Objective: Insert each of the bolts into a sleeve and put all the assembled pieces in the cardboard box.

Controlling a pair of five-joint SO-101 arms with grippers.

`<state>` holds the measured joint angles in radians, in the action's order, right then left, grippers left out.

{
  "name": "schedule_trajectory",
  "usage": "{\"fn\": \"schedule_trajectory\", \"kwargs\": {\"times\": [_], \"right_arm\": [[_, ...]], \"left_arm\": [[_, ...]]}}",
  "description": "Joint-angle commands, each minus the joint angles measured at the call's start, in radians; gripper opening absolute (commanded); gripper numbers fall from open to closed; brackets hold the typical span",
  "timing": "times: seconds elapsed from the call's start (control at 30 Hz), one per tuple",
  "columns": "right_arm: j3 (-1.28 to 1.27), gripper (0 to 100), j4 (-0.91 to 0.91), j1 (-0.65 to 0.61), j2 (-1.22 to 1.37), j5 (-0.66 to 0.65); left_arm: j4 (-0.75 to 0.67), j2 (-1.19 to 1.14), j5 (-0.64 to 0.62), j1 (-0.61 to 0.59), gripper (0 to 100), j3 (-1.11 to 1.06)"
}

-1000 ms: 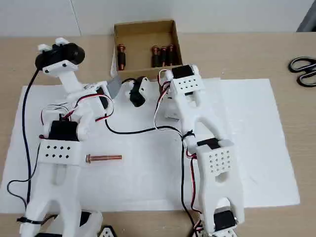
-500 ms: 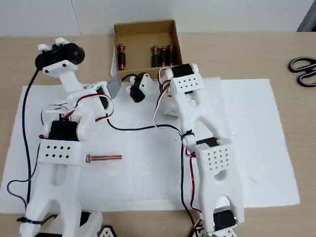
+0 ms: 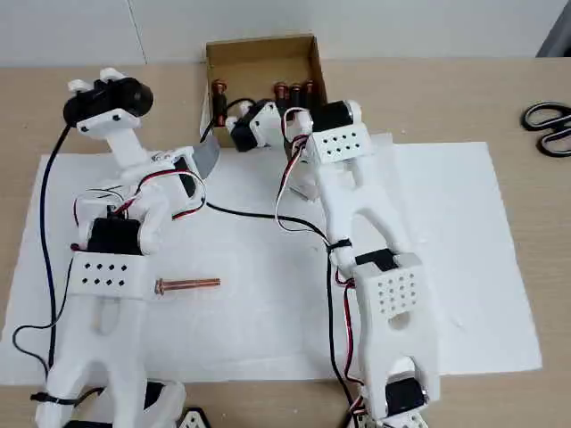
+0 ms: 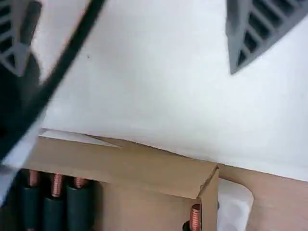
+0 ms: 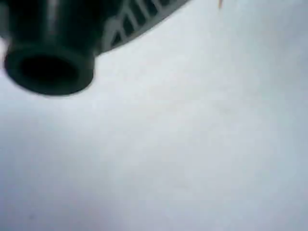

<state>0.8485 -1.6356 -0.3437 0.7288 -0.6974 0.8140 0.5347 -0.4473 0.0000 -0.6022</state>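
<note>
1. Where the right arm (image 3: 357, 192) meets the near wall of the cardboard box (image 3: 259, 69), the right end effector (image 3: 245, 132) sits at the rim and hides part of that wall from above. It grips a black sleeve (image 5: 48, 67), whose hollow end shows beneath a grey finger (image 5: 139, 19).
2. The left end effector (image 3: 205, 159) hangs just beside the box's near left corner, jaws spread wide with nothing between them. A black cable (image 4: 62, 62) crosses its wrist view in front of the box.
3. Three assembled pieces (image 3: 294, 94) stand side by side at the box's right. A fourth piece (image 3: 219, 100) lies along the left wall.
4. One bare bolt (image 3: 187, 284) lies on the white sheet (image 3: 446, 267) beside the left arm (image 3: 109, 267), well apart from the box.
5. Scissors (image 3: 547, 125) rest on the tabletop (image 3: 446, 98), off the sheet.
</note>
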Motion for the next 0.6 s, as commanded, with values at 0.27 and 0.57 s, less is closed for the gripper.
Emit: {"fn": "schedule_trajectory", "kwargs": {"times": [0.27,0.57], "right_arm": [[0.046,1.4,-0.084,0.039,-0.151,0.270],[-0.005,1.4,-0.073,0.031,-0.030,0.273]], "left_arm": [[-0.003,0.193,-0.021,0.044,18,0.182],[0.089,0.299,-0.023,0.209,17,0.180]]}}
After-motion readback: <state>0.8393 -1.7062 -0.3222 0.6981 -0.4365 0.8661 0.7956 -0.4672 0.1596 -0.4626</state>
